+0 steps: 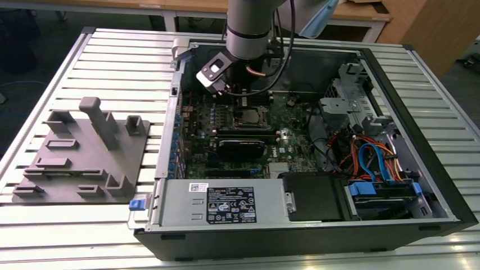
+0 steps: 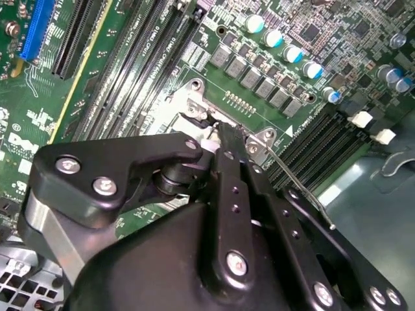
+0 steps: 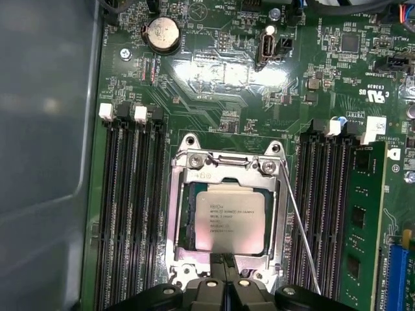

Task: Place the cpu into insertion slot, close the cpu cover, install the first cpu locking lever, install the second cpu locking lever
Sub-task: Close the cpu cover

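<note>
We note cpu (image 3: 229, 221) seated in insertion slot (image 3: 189, 220); cpu cover (image 3: 227, 176) lies over slot; gripper (image 3: 226, 261) fingers pressed together at slot's edge, just beside cpu; locking lever (image 3: 301, 227) alongside slot.

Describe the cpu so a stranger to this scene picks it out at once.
Look inside the open computer case at the green motherboard. Between two banks of long black slots lies a silver frame, the cpu cover. The cpu is the flat silver-grey square in its cut-out, square where its neighbours are long and narrow.
</note>
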Motion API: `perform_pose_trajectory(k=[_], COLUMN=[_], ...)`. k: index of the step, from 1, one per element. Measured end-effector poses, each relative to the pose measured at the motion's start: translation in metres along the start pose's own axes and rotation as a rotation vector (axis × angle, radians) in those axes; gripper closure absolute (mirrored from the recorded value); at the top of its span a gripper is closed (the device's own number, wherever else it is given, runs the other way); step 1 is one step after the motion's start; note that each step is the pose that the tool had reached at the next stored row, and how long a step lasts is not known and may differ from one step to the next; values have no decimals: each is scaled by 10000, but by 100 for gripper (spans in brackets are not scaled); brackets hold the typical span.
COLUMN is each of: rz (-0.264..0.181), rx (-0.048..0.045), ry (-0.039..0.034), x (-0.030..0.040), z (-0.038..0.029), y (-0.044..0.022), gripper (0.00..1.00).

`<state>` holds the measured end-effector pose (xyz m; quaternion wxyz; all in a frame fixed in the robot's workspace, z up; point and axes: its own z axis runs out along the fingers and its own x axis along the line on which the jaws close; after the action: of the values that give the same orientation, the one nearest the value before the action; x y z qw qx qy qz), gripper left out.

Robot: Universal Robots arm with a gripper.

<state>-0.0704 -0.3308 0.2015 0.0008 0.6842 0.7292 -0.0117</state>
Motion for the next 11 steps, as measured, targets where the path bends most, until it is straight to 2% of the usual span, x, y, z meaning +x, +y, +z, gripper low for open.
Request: perform_pose_trajectory(k=[2, 7, 11], rz=[0, 1, 0], rx=[-1, -1, -1], ry=[2, 1, 10], x=[-1, -2, -2], z=[-6, -83, -83], y=[-1, -2, -3], gripper=[90, 90, 90])
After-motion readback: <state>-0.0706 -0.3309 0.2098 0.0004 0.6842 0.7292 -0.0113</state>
